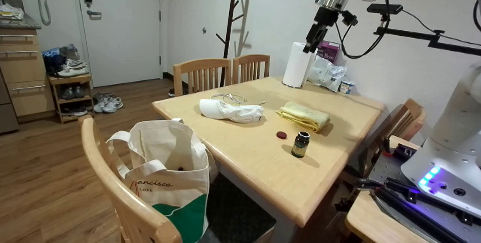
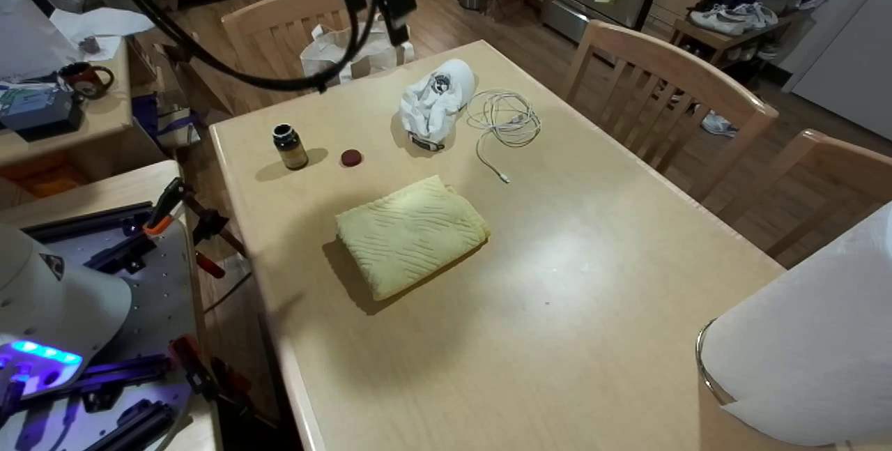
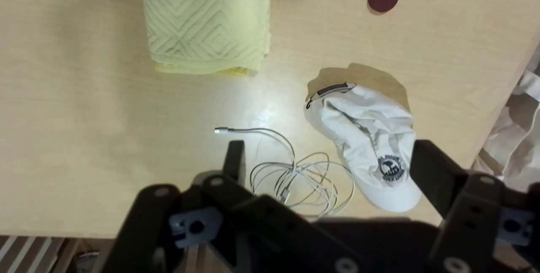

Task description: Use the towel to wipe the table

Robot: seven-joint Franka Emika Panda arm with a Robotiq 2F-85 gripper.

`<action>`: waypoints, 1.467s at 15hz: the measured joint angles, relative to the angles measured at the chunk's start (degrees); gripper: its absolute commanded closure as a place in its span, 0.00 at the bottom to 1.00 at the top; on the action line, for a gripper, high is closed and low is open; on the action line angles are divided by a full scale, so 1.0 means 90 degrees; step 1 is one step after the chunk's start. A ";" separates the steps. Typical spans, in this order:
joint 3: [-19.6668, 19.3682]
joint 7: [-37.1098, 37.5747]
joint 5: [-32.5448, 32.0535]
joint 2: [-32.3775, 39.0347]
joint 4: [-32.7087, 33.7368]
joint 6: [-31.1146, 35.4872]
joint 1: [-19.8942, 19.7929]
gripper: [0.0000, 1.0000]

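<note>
The yellow towel (image 1: 303, 116) lies folded on the pale wooden table (image 1: 259, 168). In an exterior view its ridged top faces up and one edge shows folded layers (image 2: 412, 235). In the wrist view the towel (image 3: 206, 15) is at the top, cut off by the frame edge. My gripper (image 3: 329, 157) stands open, its fingers wide apart with nothing between them. It hangs well above the table, clear of the towel, as an exterior view shows with the gripper (image 1: 312, 44) up by the paper roll. Part of the arm is outside both exterior views.
On the table are a crumpled white cap (image 2: 435, 99), a coiled cable (image 2: 505, 120), an uncapped dark bottle (image 1: 300, 144) and its dark red lid (image 1: 281, 135). A tall paper roll (image 1: 297, 64) stands near plastic bags (image 1: 327, 72). Wooden chairs surround the table; one bears a tote bag (image 1: 165, 168).
</note>
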 measured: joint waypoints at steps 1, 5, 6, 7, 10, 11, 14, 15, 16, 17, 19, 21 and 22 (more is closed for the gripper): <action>0.0078 0.0000 0.0000 0.0358 0.0031 0.0121 0.0009 0.00; 0.0295 0.0132 -0.0155 0.1643 0.0314 0.0432 -0.0011 0.00; 0.0319 0.0188 -0.0225 0.1912 0.0405 0.0465 -0.0020 0.00; 0.0330 0.0254 -0.0286 0.2147 0.0485 0.0490 -0.0024 0.00; 0.0331 0.0569 -0.0418 0.2685 0.0597 0.0754 -0.0043 0.00; 0.0331 0.0651 -0.0419 0.2812 0.0597 0.0875 -0.0062 0.00; 0.0317 0.0901 -0.0418 0.3130 0.0575 0.1288 -0.0129 0.00; 0.0316 0.0993 -0.0418 0.3218 0.0554 0.1407 -0.0155 0.00; 0.0312 0.1074 -0.0418 0.3295 0.0533 0.1505 -0.0176 0.00; 0.0298 0.1150 -0.0418 0.3372 0.0502 0.1621 -0.0189 0.00; 0.0248 0.1308 -0.0423 0.3509 0.0422 0.1899 -0.0192 0.00; 0.0175 0.1471 -0.0432 0.3595 0.0313 0.2118 -0.0192 0.00; 0.0139 0.1543 -0.0432 0.3612 0.0266 0.2132 -0.0194 0.00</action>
